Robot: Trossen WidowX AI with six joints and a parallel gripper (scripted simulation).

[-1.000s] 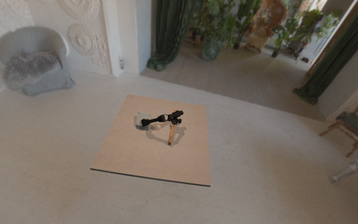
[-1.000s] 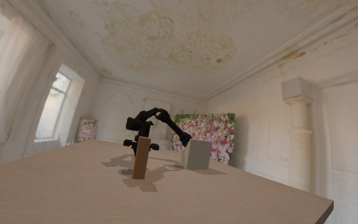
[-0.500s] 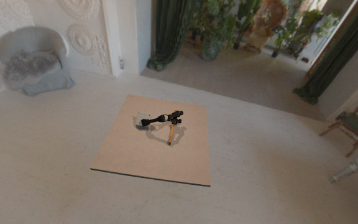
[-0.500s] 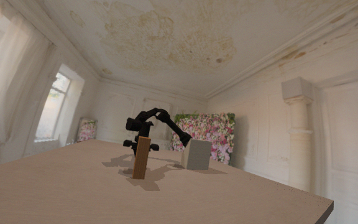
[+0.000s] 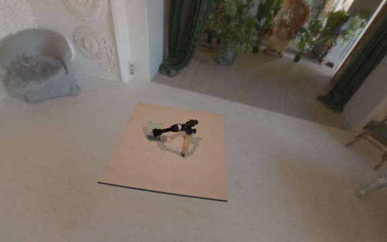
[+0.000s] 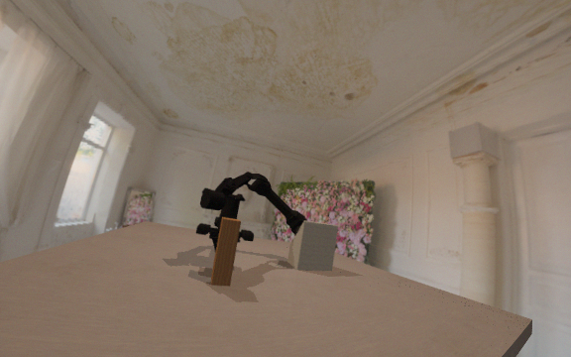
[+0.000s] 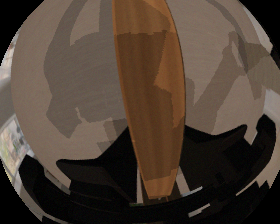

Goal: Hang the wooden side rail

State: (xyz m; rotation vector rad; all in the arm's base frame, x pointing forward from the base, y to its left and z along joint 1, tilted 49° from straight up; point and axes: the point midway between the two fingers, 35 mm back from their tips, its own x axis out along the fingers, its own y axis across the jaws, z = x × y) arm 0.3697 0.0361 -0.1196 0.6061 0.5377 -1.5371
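Note:
My gripper [image 5: 189, 132] [image 7: 149, 123] is shut on the wooden rail, with dark fingers on both sides of the wood. The long orange-brown rail [image 5: 185, 144] [image 7: 150, 75] runs from the gripper towards the table's front edge and leaves the wrist view at the top. In the exterior view an upright brown wooden face [image 6: 225, 253] hides the fingertips; I cannot tell whether it is the post or the rail's end. The headboard post cannot be told apart from the rail. Hooks, pins and slot are not discernible, nor is whether the hooks sit on the pins.
A grey box [image 5: 153, 126] [image 6: 317, 246] stands beside the wood, at the arm's other end. The black arm [image 5: 170, 130] [image 6: 277, 201] reaches over from it. The tan table top [image 5: 140, 175] [image 6: 117, 307] carries the arm's shadows.

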